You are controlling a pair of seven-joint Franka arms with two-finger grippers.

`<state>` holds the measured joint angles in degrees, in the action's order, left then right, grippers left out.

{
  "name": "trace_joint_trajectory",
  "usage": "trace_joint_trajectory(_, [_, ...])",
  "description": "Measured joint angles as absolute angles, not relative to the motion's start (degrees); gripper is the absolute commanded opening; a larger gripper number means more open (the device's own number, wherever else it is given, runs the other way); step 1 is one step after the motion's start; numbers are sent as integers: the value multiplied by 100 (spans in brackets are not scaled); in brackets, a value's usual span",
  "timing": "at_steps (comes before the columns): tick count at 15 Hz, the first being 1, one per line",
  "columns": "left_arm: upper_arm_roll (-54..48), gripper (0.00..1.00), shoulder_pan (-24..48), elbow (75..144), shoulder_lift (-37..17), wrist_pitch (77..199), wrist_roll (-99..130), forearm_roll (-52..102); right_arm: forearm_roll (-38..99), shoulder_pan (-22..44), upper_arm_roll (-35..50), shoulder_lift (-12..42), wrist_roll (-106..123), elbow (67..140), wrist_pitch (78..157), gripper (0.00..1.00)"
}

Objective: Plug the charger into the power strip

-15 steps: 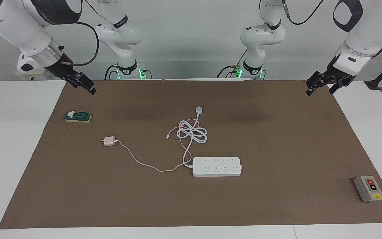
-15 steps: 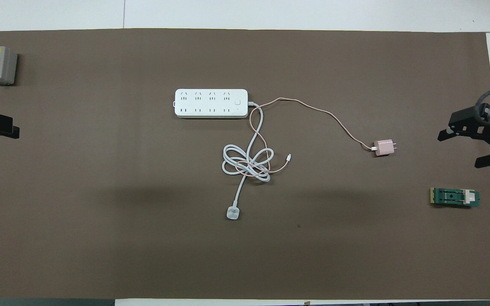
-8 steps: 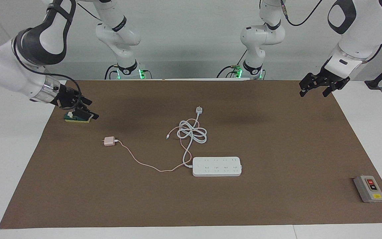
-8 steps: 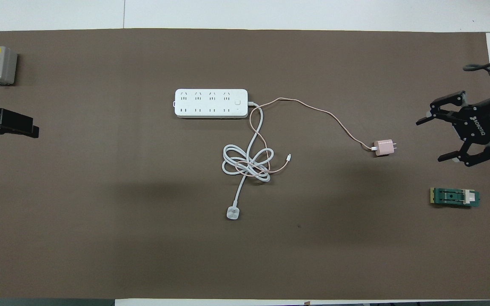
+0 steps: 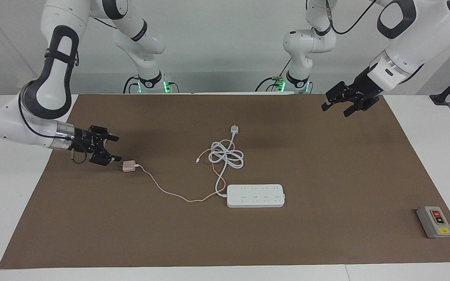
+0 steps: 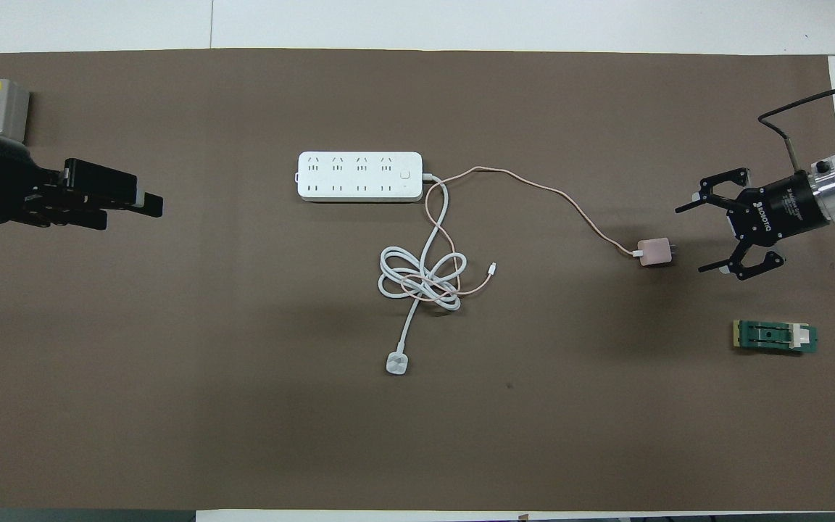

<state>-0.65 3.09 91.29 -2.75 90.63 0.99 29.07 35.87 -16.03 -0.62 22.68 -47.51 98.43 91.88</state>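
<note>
Charger (image 5: 129, 166): pale pink cube lying flat on the brown mat (image 5: 326, 234) toward the right arm's end of the surface, prongs pointing at the right pincer; in the overhead view it sits at about 4 o'clock from the power strip, well apart from it.
Charger cable (image 6: 548, 190): thin and pink, running from the cube to the strip's end, then looping through the white cord's coil.
Power strip (image 5: 255, 195): flat white bar near the mat's middle, outlets facing up, nothing plugged in; no writing readable on it.
White cord (image 5: 225, 156): thick, coiled nearer the robots than the strip, ending in a white plug (image 6: 396, 363) at 6 o'clock from the coil in the overhead view.
Right pincer (image 5: 112, 151): low over the mat, fingers spread wide and empty, tips just short of the charger's prongs; white lettering on its black body, too small to be sure of.
Left pincer (image 5: 336, 107): raised over the mat toward the left arm's end, fingers apart, holding nothing.
Grey switch box (image 5: 434, 222): at the left arm's end of the mat; buttons read "ON" and "OFF", with a yellow label whose print is unreadable.
Green block (image 6: 775, 337): at 6 o'clock from the right pincer in the overhead view.
</note>
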Motion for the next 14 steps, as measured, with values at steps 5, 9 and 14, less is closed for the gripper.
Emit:
trace_joint_trajectory(5, [-71, 100, 384, 9122, -983, 9619, -249, 5228, 3925, -1619, -132, 2748, -4756, 9878, 9584, 100])
trace_joint_trajectory(9, [-76, 100, 596, 9122, -1560, 10041, -1100, 7007, 3997, -1610, -120, 2821, -4723, 10144, 10019, 100])
trace_joint_trajectory(14, [-80, 100, 976, 9379, -2189, 10417, -2308, 8527, 4041, -1598, -79, 2825, -4484, 10472, 10414, 100])
